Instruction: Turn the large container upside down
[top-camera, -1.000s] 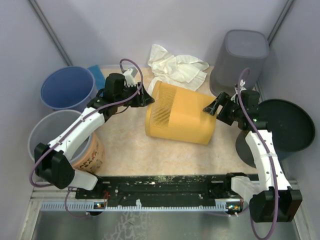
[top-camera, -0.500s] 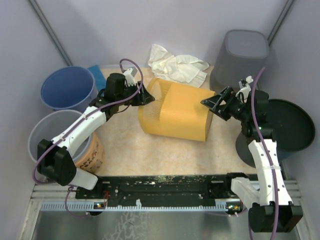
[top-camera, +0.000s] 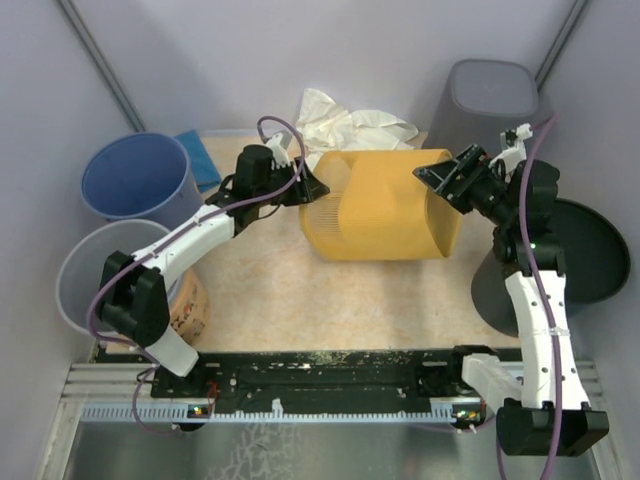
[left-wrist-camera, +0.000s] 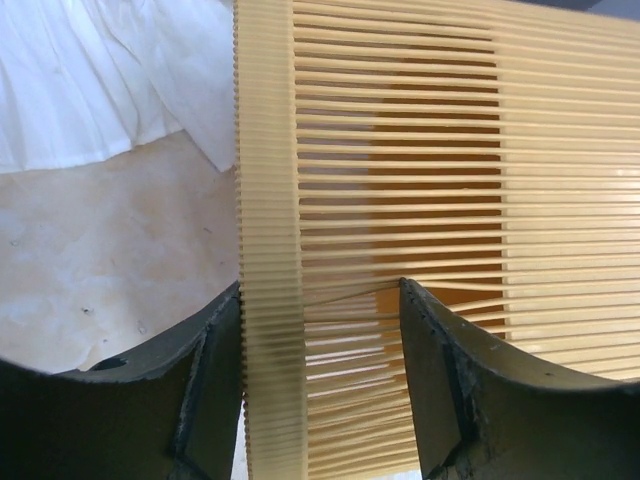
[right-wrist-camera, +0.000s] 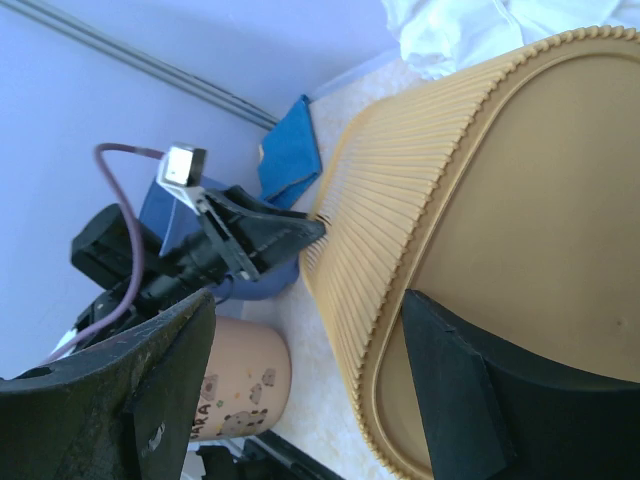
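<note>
While it lies on its side near the middle of the table (top-camera: 260, 290), the large container (top-camera: 385, 205) points its open mouth left and its flat base right; whether it rests on the surface or hangs just above it is unclear. It is yellow plastic, oblong with rounded corners; its walls are finely ribbed and slatted so light shows through, and its base is smooth. The left gripper (top-camera: 312, 187) has its dark fingers (left-wrist-camera: 205, 380) either side of the ribbed rim band, one touching it; whether they pinch it I cannot tell. The right gripper (top-camera: 432, 177) stands wide across the base's edge, one finger over the smooth base, the other in free air. Speckled beige table spreads in front of the container; a crumpled white cloth (top-camera: 350, 125) lies close behind. A grey bin (top-camera: 485, 100) crowds the right rear corner and a dark round dish (top-camera: 585, 245) the right side; a blue bucket and a pale printed bucket (top-camera: 188, 312) line the left.
</note>
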